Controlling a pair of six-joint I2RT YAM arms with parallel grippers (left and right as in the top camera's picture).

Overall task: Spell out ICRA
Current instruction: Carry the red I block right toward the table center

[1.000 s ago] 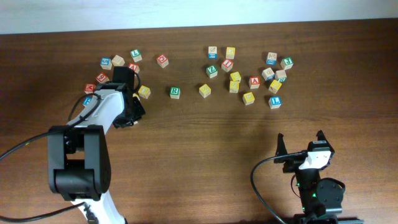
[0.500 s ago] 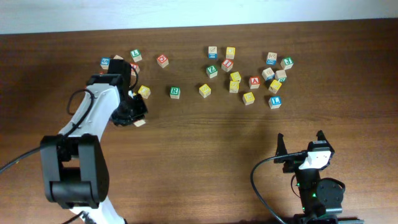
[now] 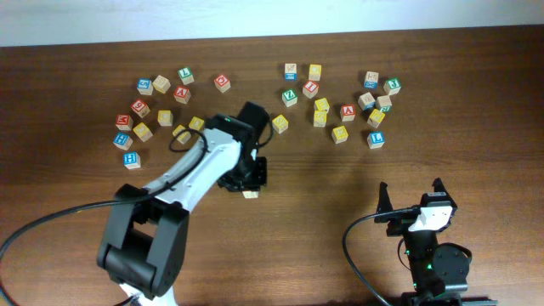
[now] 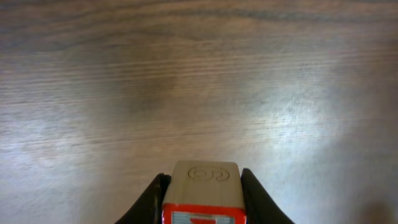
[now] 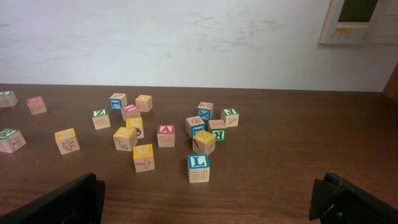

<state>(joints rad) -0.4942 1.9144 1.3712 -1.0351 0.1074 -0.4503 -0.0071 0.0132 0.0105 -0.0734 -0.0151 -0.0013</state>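
Left tool (image 4: pixel 203 194) clamps a red-framed block (image 4: pixel 205 182) above the table (image 4: pixel 186 74); right tool (image 3: pixel 410 189) sits spread apart.

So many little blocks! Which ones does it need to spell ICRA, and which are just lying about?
Needed: red-framed block in the left gripper, letter unreadable; red A block; red block that looks like I; green R block. C I cannot pick out.
Lying about: blue L block; blue blocks at far left; right gripper, open, unused.
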